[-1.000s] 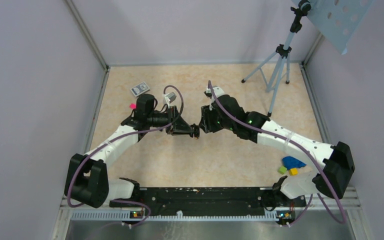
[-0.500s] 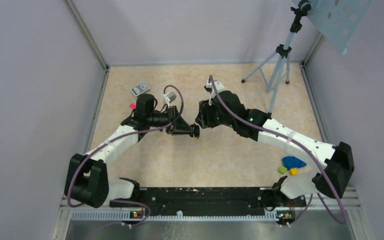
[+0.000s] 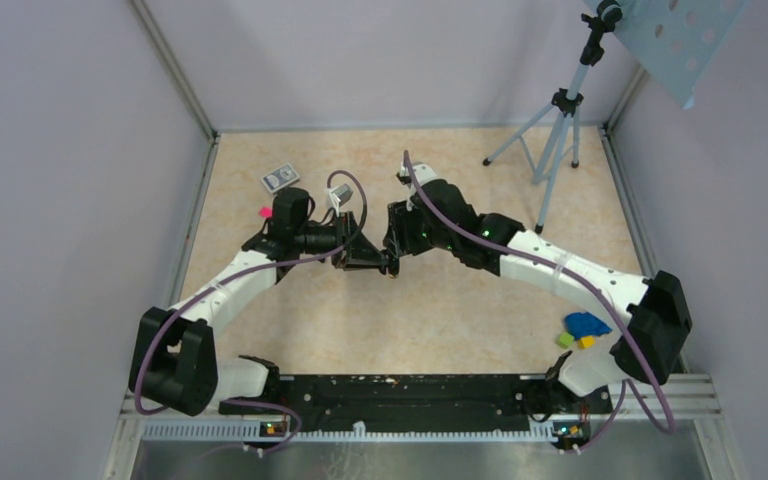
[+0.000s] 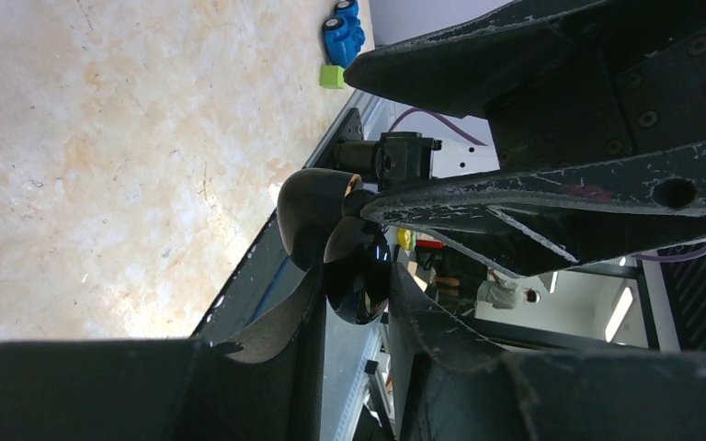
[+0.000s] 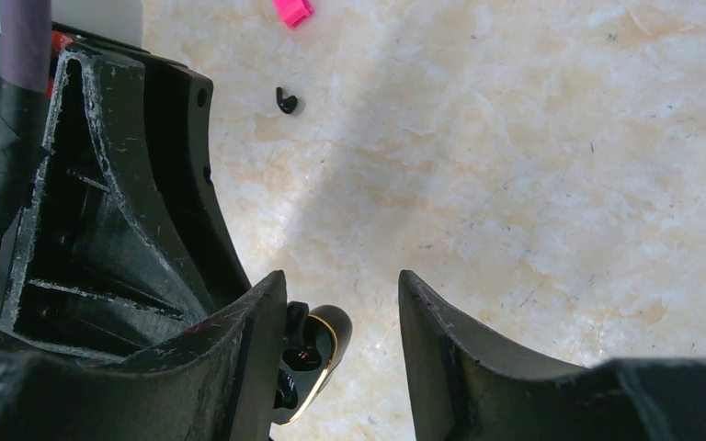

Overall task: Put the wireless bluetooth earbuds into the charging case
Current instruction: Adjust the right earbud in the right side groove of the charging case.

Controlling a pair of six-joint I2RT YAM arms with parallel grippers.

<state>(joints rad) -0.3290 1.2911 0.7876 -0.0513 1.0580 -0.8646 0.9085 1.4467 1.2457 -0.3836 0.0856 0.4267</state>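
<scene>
The left gripper [image 4: 356, 287] is clamped on the charging case [image 4: 358, 262], a glossy black shell with its lid open, apparently presenting it for loading. The right gripper [image 5: 340, 280] hangs just beside the case, jaws apart and empty. One black earbud [image 5: 286, 101] lies on the table [image 5: 533, 184], farther off.

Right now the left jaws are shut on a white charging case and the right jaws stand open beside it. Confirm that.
Wrong in one respect: the charging case is glossy black with a gold rim, not white; the right wrist view shows it. The rest holds: the jaws of the left gripper are shut on it, and those of the right gripper stand open beside it.
</scene>
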